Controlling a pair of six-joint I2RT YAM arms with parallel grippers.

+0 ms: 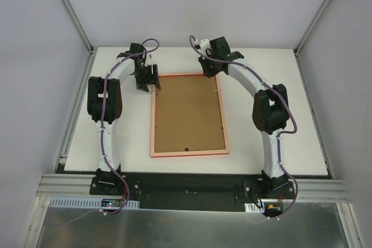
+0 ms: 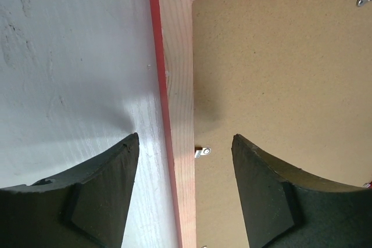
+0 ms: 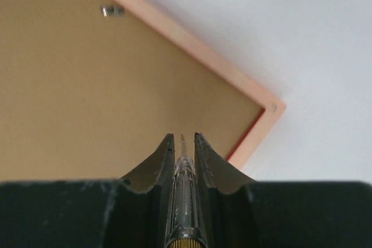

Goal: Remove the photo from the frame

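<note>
The frame (image 1: 189, 153) lies face down on the white table, its pale wood-pink back up, with the brown backing board (image 1: 188, 111) set in it. The photo is hidden beneath the board. My left gripper (image 1: 148, 79) is open at the frame's far left corner; in the left wrist view (image 2: 185, 136) its jaws straddle the left rail (image 2: 180, 85) near a small metal clip (image 2: 203, 152). My right gripper (image 1: 210, 68) hovers over the far right corner (image 3: 256, 132). It (image 3: 183, 136) is shut on a clear-handled screwdriver (image 3: 185, 196) whose tip points at the board (image 3: 87, 97).
Another metal clip (image 3: 112, 10) sits on the frame's edge in the right wrist view. The white table (image 1: 273, 85) is bounded by grey walls with metal posts at the left (image 1: 75, 21) and right. A black rail (image 1: 186, 187) runs along the near edge.
</note>
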